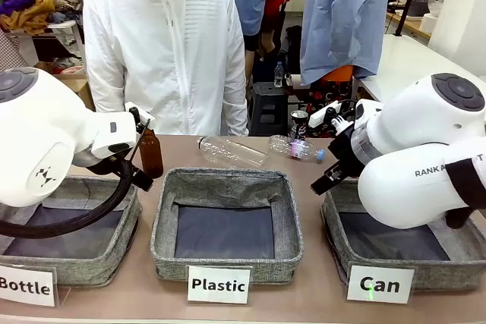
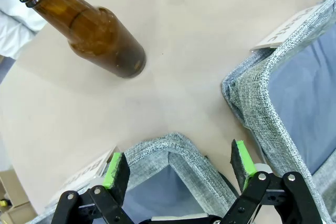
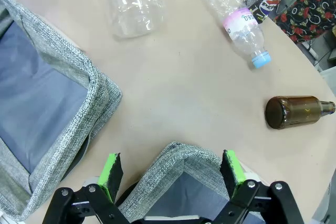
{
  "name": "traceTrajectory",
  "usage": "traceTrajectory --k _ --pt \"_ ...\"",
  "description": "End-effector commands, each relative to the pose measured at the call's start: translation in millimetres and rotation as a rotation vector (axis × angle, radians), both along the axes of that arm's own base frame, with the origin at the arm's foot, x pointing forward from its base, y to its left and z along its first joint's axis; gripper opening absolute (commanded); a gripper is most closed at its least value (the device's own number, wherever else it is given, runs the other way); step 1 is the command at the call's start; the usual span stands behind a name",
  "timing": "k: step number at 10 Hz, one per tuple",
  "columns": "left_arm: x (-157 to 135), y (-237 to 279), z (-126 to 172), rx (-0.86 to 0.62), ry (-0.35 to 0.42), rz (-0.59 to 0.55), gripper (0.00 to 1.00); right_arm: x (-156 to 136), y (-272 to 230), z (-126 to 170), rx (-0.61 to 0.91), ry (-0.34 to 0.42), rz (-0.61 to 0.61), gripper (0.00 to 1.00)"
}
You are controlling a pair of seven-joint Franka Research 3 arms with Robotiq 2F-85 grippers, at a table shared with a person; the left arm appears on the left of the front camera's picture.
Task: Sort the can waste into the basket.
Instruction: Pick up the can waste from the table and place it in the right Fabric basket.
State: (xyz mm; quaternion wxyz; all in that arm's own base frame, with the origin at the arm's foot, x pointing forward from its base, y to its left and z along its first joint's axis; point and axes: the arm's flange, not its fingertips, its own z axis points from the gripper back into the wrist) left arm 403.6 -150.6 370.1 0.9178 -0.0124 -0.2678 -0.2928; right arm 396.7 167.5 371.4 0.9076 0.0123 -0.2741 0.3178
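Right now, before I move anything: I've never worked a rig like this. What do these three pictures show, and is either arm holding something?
Two white robot arms share a table with a person in a white jacket standing opposite. The wide picture comes from a fixed camera between the arms. The other two come from a camera on each wrist, looking along that arm's pincer. The left pincer and the right pincer are both open and hold nothing. Nearest the arms stand the Bottle basket, the Plastic basket and the Can basket. Beyond them are an upright brown bottle, a crushed clear bottle, a pink-labelled clear bottle and a black can. A second brown bottle lies on its side.
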Motion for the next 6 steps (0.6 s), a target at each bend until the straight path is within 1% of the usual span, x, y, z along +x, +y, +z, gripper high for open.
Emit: traceTrajectory --k 1,2,3,4,5,6 --pt "0 0 0 0.0 0.0 0.0 1.0 0 0 0 0.0 0.0 0.0 1.0" --pt "-12 10 29 -0.017 -0.025 -0.008 1.0 -13 -6 31 0.109 0.036 -0.008 1.0" --pt "-37 20 73 -0.136 -0.056 -0.016 1.0 -33 -9 73 0.189 0.117 -0.103 1.0" --pt "-74 28 124 -0.251 0.001 0.053 1.0 -63 -19 121 0.29 0.194 -0.201 1.0" --pt "-105 39 153 -0.267 -0.033 -0.018 1.0 -93 -38 153 0.365 0.2 -0.192 1.0" --pt "-133 56 165 -0.32 -0.007 -0.091 1.0 -120 -63 169 0.422 0.219 -0.187 1.0"
